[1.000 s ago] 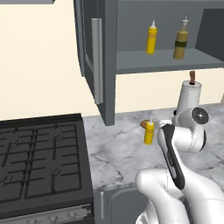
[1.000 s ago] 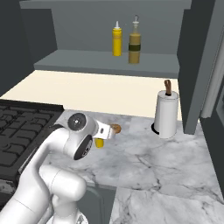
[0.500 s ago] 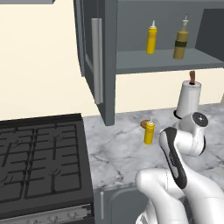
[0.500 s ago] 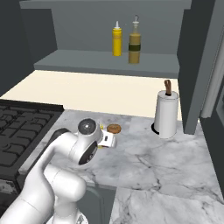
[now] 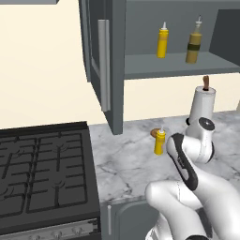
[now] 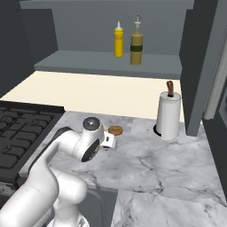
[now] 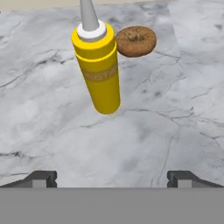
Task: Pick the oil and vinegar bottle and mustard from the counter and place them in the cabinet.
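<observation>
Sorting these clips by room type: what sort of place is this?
A rendered home kitchen, most likely: a black gas stove beside a marble counter, and a dark wall cabinet above.

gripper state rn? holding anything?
Gripper: open, jaws wide apart, holding nothing. It is aimed at the mustard, which stands upright on the counter, not yet between the fingers.

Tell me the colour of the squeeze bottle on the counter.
Yellow bottle, grey-white nozzle; hand view.
</observation>
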Robot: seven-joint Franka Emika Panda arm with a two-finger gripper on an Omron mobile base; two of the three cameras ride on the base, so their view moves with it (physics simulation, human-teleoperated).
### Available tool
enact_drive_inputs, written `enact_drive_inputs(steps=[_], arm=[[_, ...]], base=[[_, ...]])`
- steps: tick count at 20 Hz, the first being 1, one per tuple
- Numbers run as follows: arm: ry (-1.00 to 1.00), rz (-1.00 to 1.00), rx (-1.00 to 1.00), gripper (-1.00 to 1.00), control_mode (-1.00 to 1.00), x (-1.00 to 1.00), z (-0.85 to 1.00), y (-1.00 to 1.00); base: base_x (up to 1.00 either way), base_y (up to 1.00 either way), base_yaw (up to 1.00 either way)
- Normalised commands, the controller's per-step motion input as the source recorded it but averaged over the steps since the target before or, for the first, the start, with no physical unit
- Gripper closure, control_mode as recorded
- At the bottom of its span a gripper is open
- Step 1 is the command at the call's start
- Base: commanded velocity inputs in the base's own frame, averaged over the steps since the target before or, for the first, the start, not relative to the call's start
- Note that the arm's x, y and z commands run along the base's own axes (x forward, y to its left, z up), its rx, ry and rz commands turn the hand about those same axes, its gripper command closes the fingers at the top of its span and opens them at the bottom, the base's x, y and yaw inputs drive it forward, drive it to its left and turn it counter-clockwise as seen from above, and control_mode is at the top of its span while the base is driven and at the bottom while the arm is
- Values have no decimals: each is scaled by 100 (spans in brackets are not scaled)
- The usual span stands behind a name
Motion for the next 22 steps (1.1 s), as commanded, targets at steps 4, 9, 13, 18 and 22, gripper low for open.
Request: enact_drive_inputs(steps=[4,9,13,18,22], arm=[[-8,9,3,-100,-100,11,-13,9],[-12,8,1,-100,-100,16,-14,13],[-4,4,0,-100,-100,24,-9,18],[0,0,-2,-100,-100,22,-9,29],[0,0,-3,-100,-100,16,-1,12]], base=[[0,0,0],[0,0,0],[0,0,0],[0,0,0],[0,0,0]])
